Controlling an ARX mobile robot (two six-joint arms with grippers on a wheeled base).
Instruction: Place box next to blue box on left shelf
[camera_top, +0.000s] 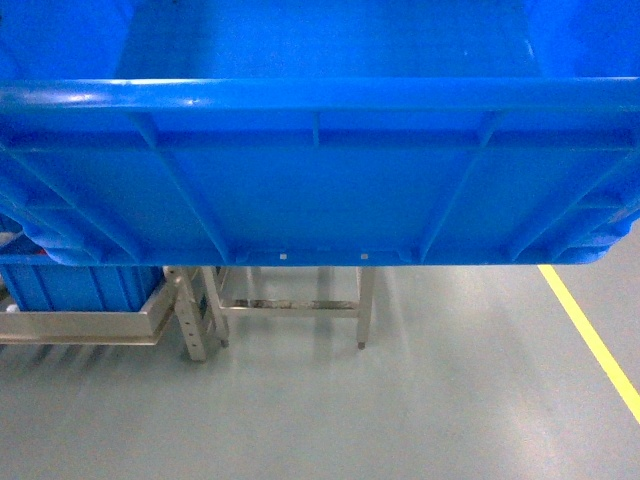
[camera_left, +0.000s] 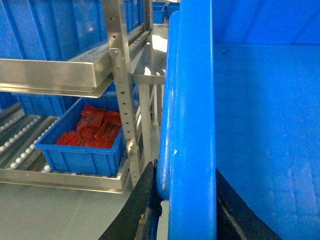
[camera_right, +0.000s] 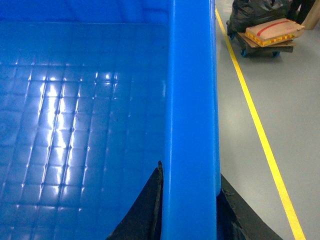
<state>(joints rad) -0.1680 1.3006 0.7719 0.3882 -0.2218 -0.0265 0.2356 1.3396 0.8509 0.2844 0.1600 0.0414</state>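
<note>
The box (camera_top: 320, 170), a large bright-blue crate with ribbed outer walls, hangs above the floor and fills the upper half of the head view, hiding both grippers there. My left gripper (camera_left: 185, 171) is shut on the box's left rim (camera_left: 192, 100), one black finger outside and one inside. My right gripper (camera_right: 190, 172) is likewise shut on the right rim (camera_right: 192, 100). The left shelf (camera_left: 30, 135), a steel rack with white rollers, stands to the left. On it sits a blue box (camera_left: 85, 155) holding red pieces, also showing in the head view (camera_top: 80, 288).
More blue crates (camera_left: 50, 30) sit on the rack's upper level. A bare steel stand (camera_top: 290, 305) is just right of the rack. A yellow floor line (camera_top: 590, 335) runs on the right. A dolly with a cardboard carton (camera_right: 272, 31) stands far off on the right.
</note>
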